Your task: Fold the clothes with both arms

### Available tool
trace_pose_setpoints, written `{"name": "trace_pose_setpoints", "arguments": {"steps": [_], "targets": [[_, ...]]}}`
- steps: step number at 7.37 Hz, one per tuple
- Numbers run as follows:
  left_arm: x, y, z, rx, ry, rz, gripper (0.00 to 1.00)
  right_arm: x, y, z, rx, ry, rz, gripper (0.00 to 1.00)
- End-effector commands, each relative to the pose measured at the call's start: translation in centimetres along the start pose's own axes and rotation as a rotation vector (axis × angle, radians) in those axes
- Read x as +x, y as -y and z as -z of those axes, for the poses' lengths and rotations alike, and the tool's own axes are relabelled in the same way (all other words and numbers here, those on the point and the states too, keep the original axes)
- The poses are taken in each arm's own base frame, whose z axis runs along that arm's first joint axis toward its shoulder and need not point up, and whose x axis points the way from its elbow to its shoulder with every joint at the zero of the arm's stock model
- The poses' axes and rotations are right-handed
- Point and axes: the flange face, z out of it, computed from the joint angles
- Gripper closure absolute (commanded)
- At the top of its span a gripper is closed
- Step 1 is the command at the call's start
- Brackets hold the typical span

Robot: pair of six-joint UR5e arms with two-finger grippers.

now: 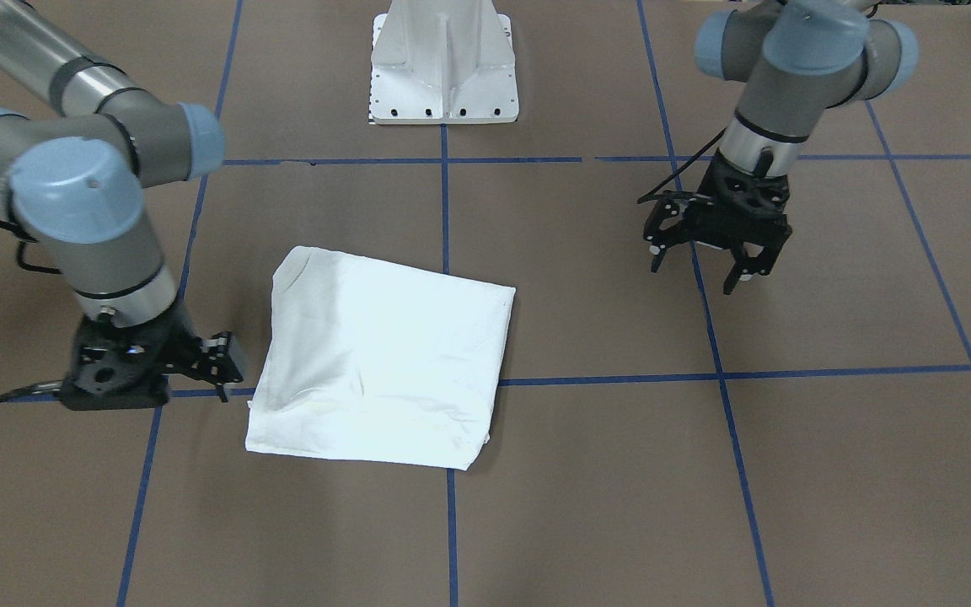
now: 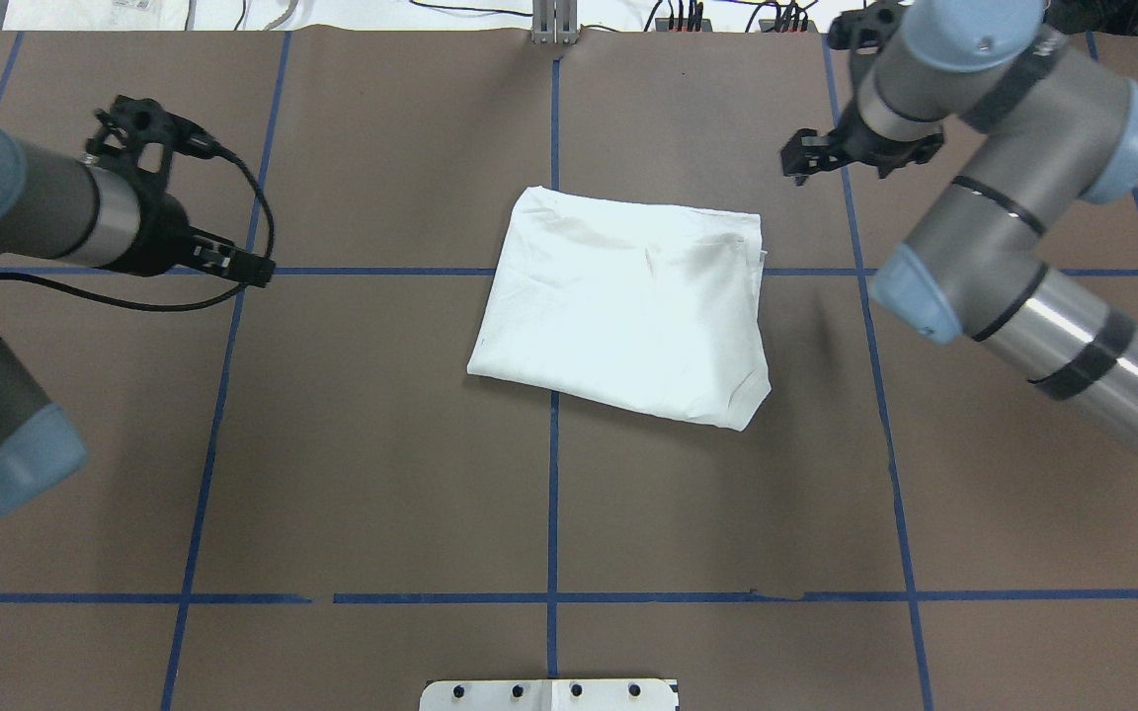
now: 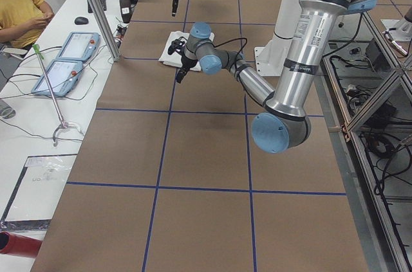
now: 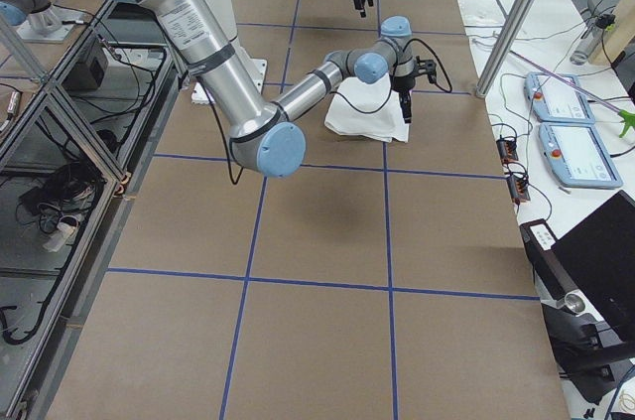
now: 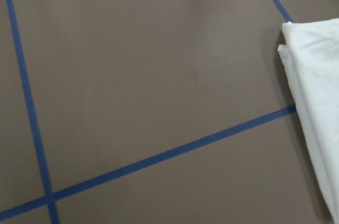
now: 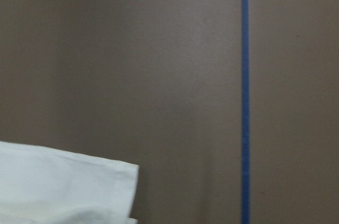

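Nearest the front-facing camera, the lower band of the counter [image 1: 705, 523] is open brown surface crossed by blue tape lines [image 1: 738, 472]. I judge there is ample room there for either arm.

Next back, left of centre in that frame, the T-shirt [image 1: 380, 362] lies flat as a compact, slightly skewed rectangle across a tape crossing. Layered edges show at its lower right corner, and the other edges look clean. No print faces up. I judge the folding all but done.

Just beside the shirt's left edge, well above the counter, moves the right gripper [image 1: 140, 375]. The cloth lies free of it. Its fingers are spread wide open. Clearance is ample here, and a sideways move would clear the fold.

Further back, at the upper right of the frame, the left gripper [image 1: 751, 268] hangs above the counter, well apart from the shirt, its fingers spread and empty. I read this as a stand-off posture. The open strip between it and the shirt's right edge offers a free approach.

Farthest, at top centre, stands the white pedestal base [image 1: 443, 67].
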Motion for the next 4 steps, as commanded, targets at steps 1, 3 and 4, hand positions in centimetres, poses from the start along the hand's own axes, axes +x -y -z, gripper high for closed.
{"name": "trace_pose_setpoints", "arguments": {"steps": [1,3,4], "targets": [[-13.8,-3.5,5.4,-0.038,0.085,-0.172,0.00,17.1,-2.7,1.6,-0.064,-0.017,0.126,0.00],[-28.0,-9.3,11.0,-0.087,0.141,-0.236,0.00,33.7,-7.3,3.9,-0.113,0.004,0.247,0.00],[-32.8,-13.8,12.3,-0.112,0.161,-0.148,0.00,40.6,-11.4,4.9,-0.129,0.033,0.259,0.00]]}}
